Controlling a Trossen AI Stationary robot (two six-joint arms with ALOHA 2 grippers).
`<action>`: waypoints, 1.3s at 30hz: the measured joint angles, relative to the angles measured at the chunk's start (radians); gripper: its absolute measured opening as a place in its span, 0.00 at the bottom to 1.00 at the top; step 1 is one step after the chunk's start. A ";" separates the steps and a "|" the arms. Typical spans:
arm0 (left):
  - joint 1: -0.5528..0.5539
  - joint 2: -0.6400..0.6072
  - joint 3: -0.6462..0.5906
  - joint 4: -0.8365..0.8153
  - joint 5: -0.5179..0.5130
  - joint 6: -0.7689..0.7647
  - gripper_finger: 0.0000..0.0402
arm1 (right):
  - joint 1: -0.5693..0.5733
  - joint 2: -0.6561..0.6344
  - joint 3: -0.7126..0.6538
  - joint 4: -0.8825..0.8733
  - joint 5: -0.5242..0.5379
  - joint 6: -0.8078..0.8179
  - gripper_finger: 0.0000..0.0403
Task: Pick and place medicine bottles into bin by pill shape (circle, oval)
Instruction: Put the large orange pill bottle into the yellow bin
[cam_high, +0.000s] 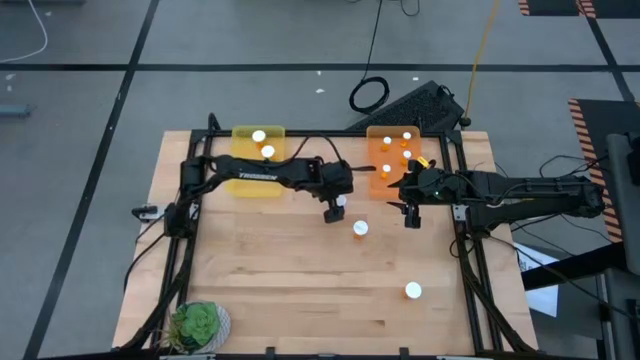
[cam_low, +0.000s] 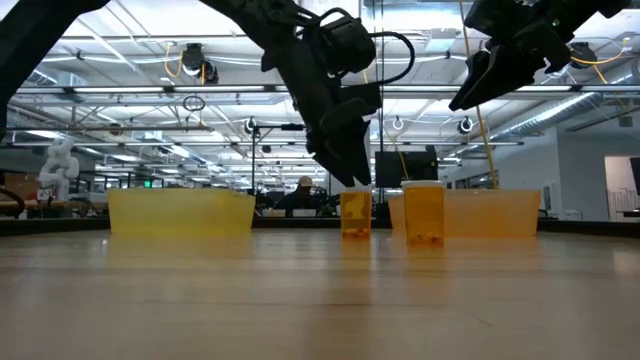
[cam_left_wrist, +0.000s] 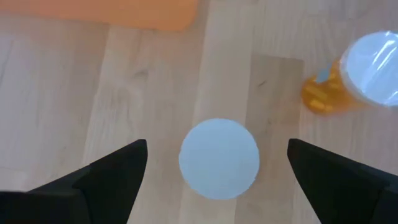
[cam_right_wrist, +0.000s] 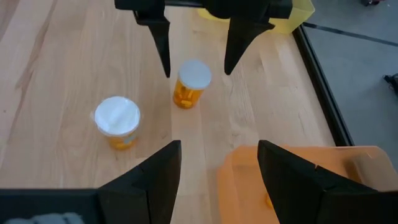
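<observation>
Straddling a white-capped medicine bottle (cam_left_wrist: 219, 158), the left gripper (cam_high: 334, 212) has its fingers (cam_left_wrist: 106, 177) spread wide, one on each side of the cap and clear of it; the bottle stands upright on the wooden surface (cam_high: 280, 270) directly below the gripper. A second bottle (cam_high: 360, 229) stands just beside it, a little nearer the front edge, and in the left wrist view its orange body with pills inside shows under the cap. The left arm (cam_high: 270, 172) carries white lettering along its link, reading TROSSEN.

The right gripper (cam_high: 410, 215) hangs above the surface near the front edge of the orange bin (cam_high: 378, 160), its fingers (cam_right_wrist: 155, 171) parted and holding nothing. In its wrist view both bottles show ahead, with the left gripper's fingers around the farther one.

The orange bin sits at the back right and holds about four bottles (cam_high: 396, 153), white caps up. The yellow bin (cam_high: 240, 180) at the back left, partly under the left arm, holds two bottles (cam_high: 263, 143). One more bottle (cam_high: 412, 291) stands alone near the front right of the surface, well apart from the others. A small green potted plant (cam_high: 197, 324) sits at the front left corner. No labels on the bottles can be read
</observation>
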 joint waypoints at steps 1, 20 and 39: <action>0.000 0.005 -0.003 0.005 0.000 0.000 0.98 | 0.000 0.000 0.000 0.000 0.000 0.000 0.52; -0.020 0.042 -0.005 0.007 -0.031 0.000 0.68 | 0.000 0.000 0.000 -0.005 0.000 0.001 0.52; -0.014 0.028 0.177 -0.397 -0.188 -0.040 0.55 | 0.000 0.000 0.000 -0.006 0.000 0.003 0.52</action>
